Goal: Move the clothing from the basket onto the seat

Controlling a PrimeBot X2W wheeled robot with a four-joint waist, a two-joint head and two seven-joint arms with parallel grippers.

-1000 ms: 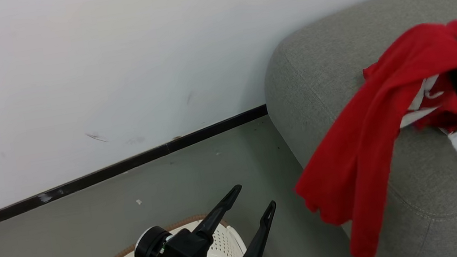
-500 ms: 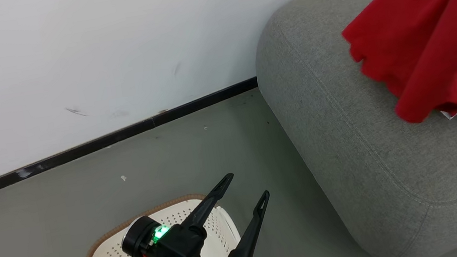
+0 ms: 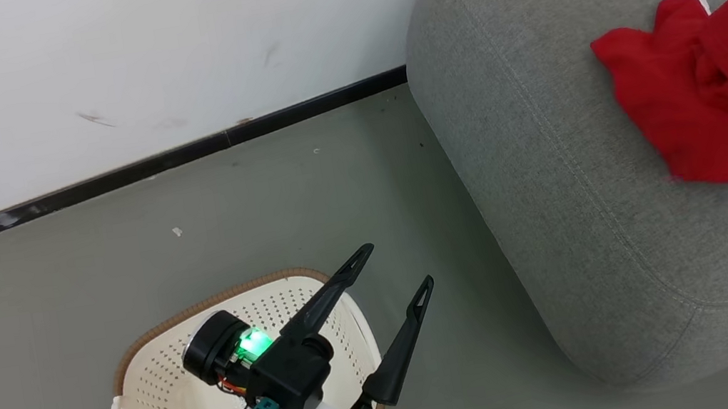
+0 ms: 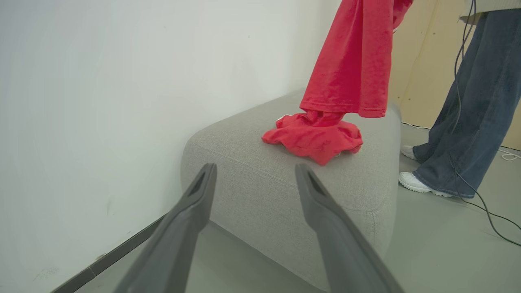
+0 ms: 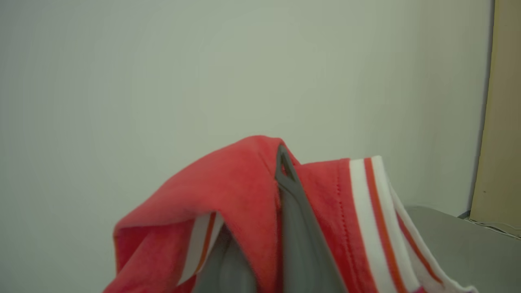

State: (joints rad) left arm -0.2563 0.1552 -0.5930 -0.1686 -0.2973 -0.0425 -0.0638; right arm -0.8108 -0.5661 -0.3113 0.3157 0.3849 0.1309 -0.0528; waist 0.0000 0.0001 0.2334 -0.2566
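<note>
A bright red garment (image 4: 350, 61) hangs down over the grey sofa (image 4: 285, 191), and its lower end lies bunched on the seat (image 4: 315, 138). In the head view the red clothing (image 3: 709, 102) lies on the sofa (image 3: 565, 153) and runs off the right edge. My right gripper (image 5: 264, 183) is shut on the red cloth (image 5: 240, 183), whose white striped trim (image 5: 366, 191) drapes over one dark finger (image 5: 293, 228). My left gripper (image 3: 392, 274) is open and holds nothing above the cream perforated basket (image 3: 163, 407). The same left gripper (image 4: 255, 171) points at the sofa's end.
A person's legs in blue jeans and white shoes (image 4: 468, 101) stand beside the sofa's far end, with a black cable (image 4: 488, 211) trailing on the floor. A white wall with a black baseboard (image 3: 183, 155) runs behind. Grey floor (image 3: 335, 201) lies between basket and sofa.
The head camera has tilted, shifting the whole picture. The right gripper has carried the red garment from the sofa's near edge up and further over the seat, where its lower end now piles up.
</note>
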